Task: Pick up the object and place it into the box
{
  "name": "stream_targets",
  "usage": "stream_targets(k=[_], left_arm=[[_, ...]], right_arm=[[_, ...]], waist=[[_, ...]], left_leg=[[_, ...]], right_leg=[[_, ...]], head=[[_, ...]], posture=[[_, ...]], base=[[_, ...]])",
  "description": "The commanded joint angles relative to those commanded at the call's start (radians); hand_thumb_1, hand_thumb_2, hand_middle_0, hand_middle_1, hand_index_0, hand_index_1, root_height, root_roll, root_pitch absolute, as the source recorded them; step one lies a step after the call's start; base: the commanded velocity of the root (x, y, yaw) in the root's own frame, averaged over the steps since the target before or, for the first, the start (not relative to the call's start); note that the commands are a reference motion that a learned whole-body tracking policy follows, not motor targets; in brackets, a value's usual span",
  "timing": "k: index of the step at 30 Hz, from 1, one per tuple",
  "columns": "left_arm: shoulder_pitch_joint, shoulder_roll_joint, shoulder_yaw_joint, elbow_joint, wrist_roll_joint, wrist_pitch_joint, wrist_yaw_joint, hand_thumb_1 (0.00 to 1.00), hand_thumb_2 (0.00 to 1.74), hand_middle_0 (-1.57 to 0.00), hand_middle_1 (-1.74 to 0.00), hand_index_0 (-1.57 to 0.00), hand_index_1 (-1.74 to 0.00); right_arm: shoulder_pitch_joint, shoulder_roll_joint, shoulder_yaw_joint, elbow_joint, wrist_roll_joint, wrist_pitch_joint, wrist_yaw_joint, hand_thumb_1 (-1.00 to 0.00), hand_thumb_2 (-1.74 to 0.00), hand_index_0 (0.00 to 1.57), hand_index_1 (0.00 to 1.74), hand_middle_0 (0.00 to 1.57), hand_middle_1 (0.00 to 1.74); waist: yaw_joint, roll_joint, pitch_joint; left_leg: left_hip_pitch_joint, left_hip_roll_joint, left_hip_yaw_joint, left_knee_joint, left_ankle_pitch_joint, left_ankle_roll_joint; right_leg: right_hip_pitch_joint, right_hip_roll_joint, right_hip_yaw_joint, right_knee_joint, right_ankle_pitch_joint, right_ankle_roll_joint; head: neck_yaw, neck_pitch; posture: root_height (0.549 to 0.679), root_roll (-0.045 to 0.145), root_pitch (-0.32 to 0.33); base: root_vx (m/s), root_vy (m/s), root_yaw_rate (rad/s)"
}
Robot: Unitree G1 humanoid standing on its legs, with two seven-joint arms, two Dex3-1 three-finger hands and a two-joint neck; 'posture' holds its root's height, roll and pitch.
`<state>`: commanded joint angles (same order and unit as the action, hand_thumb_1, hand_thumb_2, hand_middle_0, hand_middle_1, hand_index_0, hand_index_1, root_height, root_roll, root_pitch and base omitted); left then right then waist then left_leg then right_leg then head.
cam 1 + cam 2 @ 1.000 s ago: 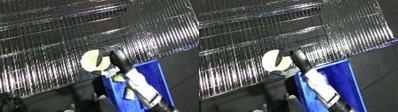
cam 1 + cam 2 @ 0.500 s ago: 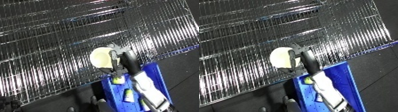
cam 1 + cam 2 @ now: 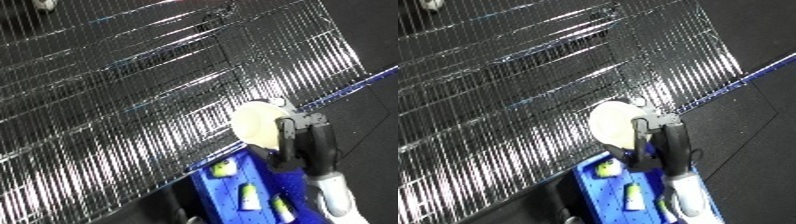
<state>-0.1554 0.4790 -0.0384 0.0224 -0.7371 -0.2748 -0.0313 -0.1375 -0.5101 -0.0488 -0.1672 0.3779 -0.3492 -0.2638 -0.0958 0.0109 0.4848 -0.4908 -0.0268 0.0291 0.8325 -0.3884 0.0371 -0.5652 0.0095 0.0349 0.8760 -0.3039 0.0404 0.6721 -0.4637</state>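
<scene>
Your right hand [image 3: 298, 142] has its fingers [image 3: 286, 135] curled round the pale round object [image 3: 256, 124], held above the blue bin's [image 3: 224, 192] far edge, so you're not yet lined up for the drop.

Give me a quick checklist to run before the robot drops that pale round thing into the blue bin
1. Object in hand: ok. The right hand has its fingers curled round the pale round object.
2. Object over the bin: not ok. It sits above the blue bin's far rim, against the wire rack, not over the opening.
3. Room in the bin: cannot tell. Yellow-green items already lie inside; the forearm hides much of the floor.
4. Object free of the rack: cannot tell. It overlaps the wires in both views.
5. Left hand out of the way: cannot tell. It shows in neither view.
</scene>
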Motion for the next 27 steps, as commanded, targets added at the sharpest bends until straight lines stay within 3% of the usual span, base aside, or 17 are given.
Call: stream_targets(k=[5,6,10,14,19,23,27], left_arm=[[0.022,-0.014,0.016,-0.006,-0.003,-0.02,0.008,1.0,1.74,-1.57,-1.74,-1.57,-1.74],[0.033,-0.022,0.02,-0.004,-0.006,-0.035,0.005,1.0,1.74,-1.57,-1.74,-1.57,-1.74],[0.05,-0.031,0.017,-0.004,-0.013,-0.066,0.003,1.0,1.74,-1.57,-1.74,-1.57,-1.74],[0.056,-0.036,0.016,-0.016,-0.018,-0.084,0.01,1.0,1.74,-1.57,-1.74,-1.57,-1.74],[0.049,-0.047,0.007,0.005,-0.017,-0.103,0.021,1.0,1.74,-1.57,-1.74,-1.57,-1.74],[0.042,-0.058,-0.003,0.012,-0.013,-0.107,0.03,1.0,1.74,-1.57,-1.74,-1.57,-1.74],[0.029,-0.065,-0.016,0.018,-0.013,-0.105,0.037,1.0,1.74,-1.57,-1.74,-1.57,-1.74]], right_arm=[[0.063,0.013,-0.038,-0.006,0.001,-0.022,-0.033,-0.95,-1.65,1.49,1.65,1.49,1.65],[0.1,0.016,-0.062,0.003,-0.014,-0.042,-0.06,-0.95,-1.65,1.49,1.65,1.49,1.65],[0.168,0.022,-0.091,0.028,-0.027,-0.066,-0.105,-0.95,-1.65,1.49,1.65,1.49,1.65],[0.219,0.032,-0.086,0.059,0.007,-0.087,-0.108,-0.75,-1.3,1.18,1.3,1.18,1.3],[0.242,0.032,-0.078,0.128,0.042,-0.135,-0.067,-0.5,-0.87,0.79,0.87,0.79,0.87],[0.239,0.028,-0.08,0.17,0.061,-0.164,-0.042,-0.3,-0.52,0.47,0.52,0.47,0.52],[0.223,0.023,-0.074,0.184,0.061,-0.153,-0.045,-0.1,-0.17,0.16,0.17,0.16,0.17]], waist=[[-0.032,0.007,0.004],[-0.05,0.012,0.008],[-0.08,0.022,0.017],[-0.102,0.03,0.024],[-0.131,0.04,0.03],[-0.139,0.051,0.033],[-0.14,0.061,0.032]], left_leg=[[0.016,0.008,0.018,-0.035,0.01,0.0005],[0.022,0.01,0.026,-0.048,0.014,-0.0005],[0.03,0.011,0.039,-0.064,0.019,-0.0005],[0.038,0.011,0.052,-0.08,0.023,0.0012],[0.054,0.017,0.071,-0.087,0.022,-0.0009],[0.064,0.016,0.079,-0.09,0.02,-0.0042],[0.071,0.012,0.081,-0.1,0.023,-0.0072]], right_leg=[[0.004,0.0118,0.017,-0.016,0.004,-0.0016],[0.004,0.0176,0.025,-0.019,0.003,-0.0021],[0.0,0.0262,0.038,-0.025,0.002,-0.0041],[-0.005,0.0311,0.045,-0.038,0.006,-0.0081],[-0.002,0.0341,0.054,-0.044,0.005,-0.0107],[0.004,0.0299,0.06,-0.047,0.003,-0.0123],[0.006,0.0264,0.062,-0.055,0.004,-0.0128]], head=[[0.074,0.018],[0.079,0.042],[0.083,0.079],[0.128,0.086],[0.189,0.062],[0.2,0.045],[0.204,0.03]], posture=[[0.626,0.06,0.041],[0.626,0.062,0.044],[0.627,0.066,0.052],[0.628,0.071,0.06],[0.628,0.076,0.059],[0.629,0.081,0.056],[0.63,0.085,0.056]], base=[[-0.035,0.078,-0.226],[-0.032,0.082,-0.174],[-0.046,0.072,-0.147],[-0.055,0.06,-0.111],[-0.02,0.071,-0.09],[-0.013,0.043,-0.034],[-0.013,0.028,0.001]])
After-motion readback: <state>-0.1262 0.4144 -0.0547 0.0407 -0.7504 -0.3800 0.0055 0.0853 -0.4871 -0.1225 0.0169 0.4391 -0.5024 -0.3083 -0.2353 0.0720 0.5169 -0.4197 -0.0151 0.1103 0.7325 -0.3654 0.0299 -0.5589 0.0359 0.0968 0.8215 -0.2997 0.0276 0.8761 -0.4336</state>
